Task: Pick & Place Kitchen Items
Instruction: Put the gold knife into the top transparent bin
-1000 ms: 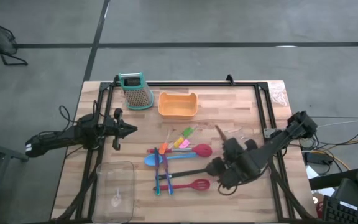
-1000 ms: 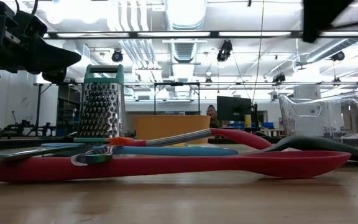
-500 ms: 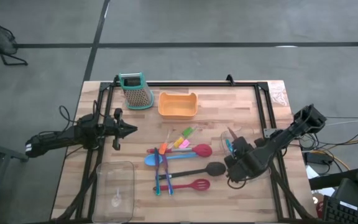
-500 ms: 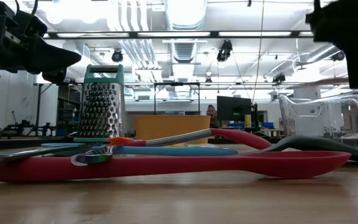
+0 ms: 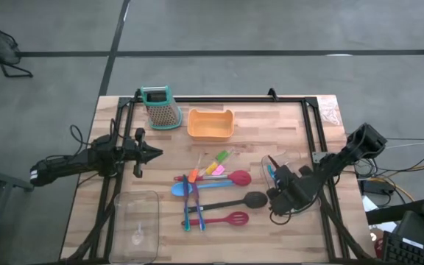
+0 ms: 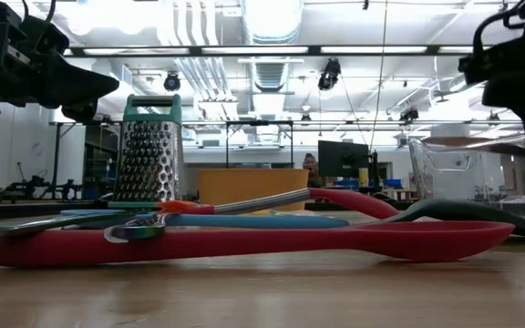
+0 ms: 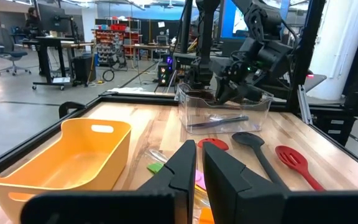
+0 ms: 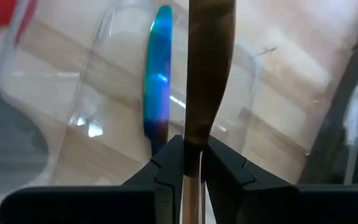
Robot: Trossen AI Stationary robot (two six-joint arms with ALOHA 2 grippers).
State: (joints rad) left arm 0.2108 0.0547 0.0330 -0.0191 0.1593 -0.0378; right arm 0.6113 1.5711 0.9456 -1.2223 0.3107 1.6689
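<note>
Slotted spatula point(image 5: 225, 218): lying nearest the table's front edge, red, handle pointing left, apart from both grippers.
Black spoon point(image 5: 235, 202): lying just behind the spatula, bowl toward the right arm.
Blue cutlery point(image 5: 191, 206): crossing the long handles at the left of the pile.
Blue spoon point(image 5: 190, 188): resting behind the black spoon, beside the red spoon point(image 5: 230, 177).
Small pieces point(image 5: 213, 165): sitting behind the spoons, green, pink, yellow and orange, close together.
Right gripper point(image 8: 192, 163): hovering over the clear bin point(image 5: 282, 175) at the table's right, fingers pinching a shiny brown metal knife point(image 8: 208, 74); blue-handled piece point(image 8: 158, 81) lying inside the bin below.
Left gripper point(image 5: 151, 154): waiting at the table's left, pointing toward the pile, fingers point(image 7: 188, 168) pressing almost together, holding nothing.
Orange tray point(image 5: 210, 124): standing behind the pile.
Grater point(image 5: 161, 107): standing upright at the far left, beside the tray.
</note>
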